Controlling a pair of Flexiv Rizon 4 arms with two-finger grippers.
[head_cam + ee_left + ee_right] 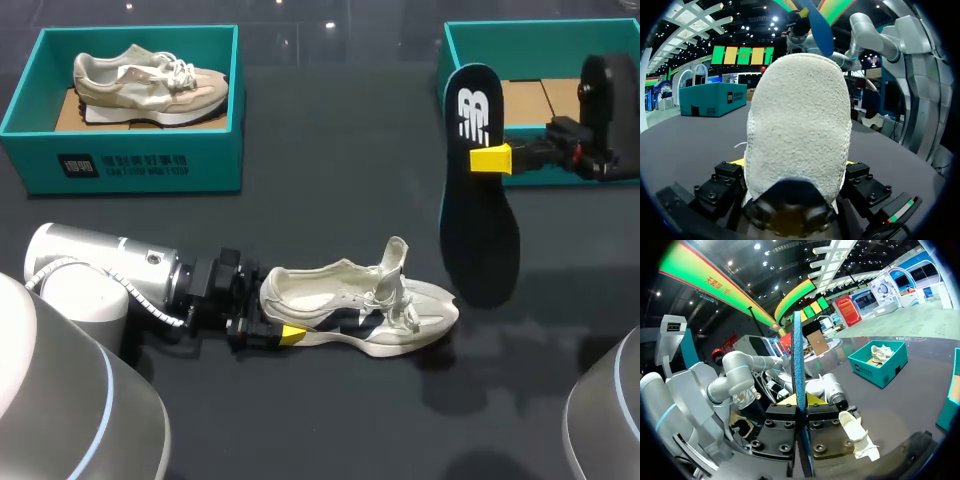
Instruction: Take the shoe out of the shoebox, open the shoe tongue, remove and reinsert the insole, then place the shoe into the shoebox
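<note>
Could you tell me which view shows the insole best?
The head view: the insole shows its whole face, pinched by the right gripper. The right wrist view sees it edge-on; the left wrist view catches only part of it.

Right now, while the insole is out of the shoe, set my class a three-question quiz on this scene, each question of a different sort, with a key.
1. Fill the gap: the right gripper is shut on the ___.
2. Multiple choice: the left gripper grips the shoe on the table at its: A heel, B toe, C laces.
3. True or false: both shoeboxes hold a shoe.

Key:
1. insole.
2. A.
3. False: the left shoebox holds a second shoe; the right shoebox shows only cardboard.
</note>
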